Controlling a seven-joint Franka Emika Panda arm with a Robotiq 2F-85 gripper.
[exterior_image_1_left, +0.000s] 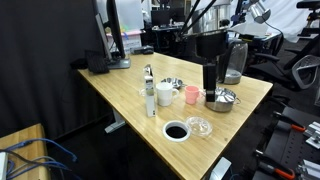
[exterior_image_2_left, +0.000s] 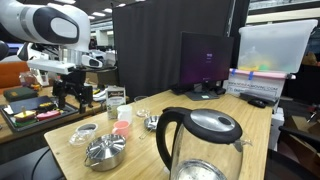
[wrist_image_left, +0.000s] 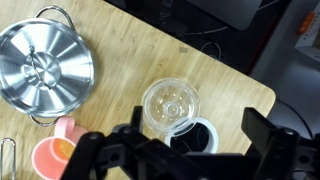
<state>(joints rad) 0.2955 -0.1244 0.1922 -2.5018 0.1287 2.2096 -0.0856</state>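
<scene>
**Wrist view.** My claw (wrist_image_left: 178, 148) hangs above the worktop (wrist_image_left: 130, 40), jaws wide, holding nothing. Ahead of it, between the finger lines, lies a dish (wrist_image_left: 170, 105). It is small, round and of clear glass, with a thick rim and the wood grain showing through its base. It sits just beside a dark hole (wrist_image_left: 200, 138) near the worktop's edge. A pink cup (wrist_image_left: 55, 152) and a lidded steel pot (wrist_image_left: 42, 62) stand apart to one side.

The arm (exterior_image_2_left: 48, 24) is bent over, with the wrist turned down and the tool (exterior_image_1_left: 210, 86) pointing vertically downward. In the wrist view, both fingers (wrist_image_left: 262, 135) stand wide apart. The jaws are fully spread and nothing is gripped between them.
</scene>
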